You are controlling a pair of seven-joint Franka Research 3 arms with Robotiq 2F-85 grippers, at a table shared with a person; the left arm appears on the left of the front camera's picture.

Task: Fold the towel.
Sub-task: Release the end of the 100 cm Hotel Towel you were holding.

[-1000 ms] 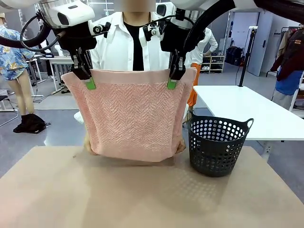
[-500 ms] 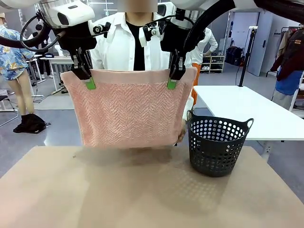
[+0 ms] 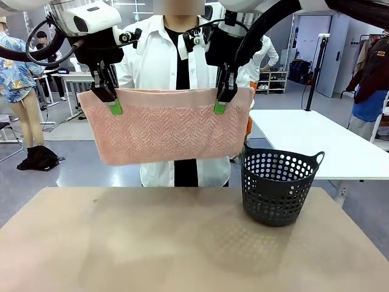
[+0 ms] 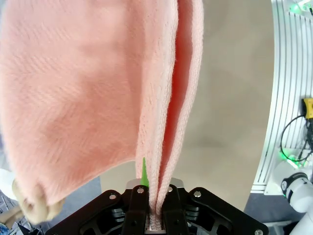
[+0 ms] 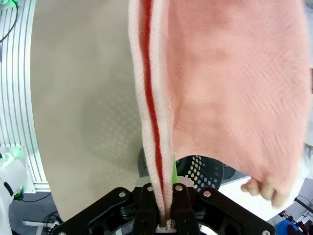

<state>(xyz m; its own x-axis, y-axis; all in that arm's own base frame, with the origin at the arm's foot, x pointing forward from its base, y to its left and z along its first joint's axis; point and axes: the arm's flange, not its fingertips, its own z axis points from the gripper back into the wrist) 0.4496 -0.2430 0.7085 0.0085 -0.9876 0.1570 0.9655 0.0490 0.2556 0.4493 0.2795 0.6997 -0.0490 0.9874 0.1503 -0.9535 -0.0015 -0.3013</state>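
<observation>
1. Hanging between the arms above the table (image 3: 152, 243), the towel (image 3: 164, 131) is near the basket (image 3: 279, 185). The left gripper (image 3: 114, 106) and right gripper (image 3: 220, 106) each pinch its top edge.
2. Left wrist: the fingers press on two layers. With so thin a bite, one layer could slip out.
3. Right wrist: same tight pinch. A person's hand (image 5: 261, 188) is at the towel's far corner, and an uneven pull there could skew the fold.

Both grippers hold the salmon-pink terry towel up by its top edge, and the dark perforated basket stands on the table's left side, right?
No: the front view shows the dark perforated basket on the right side of the table. The rest holds.
</observation>
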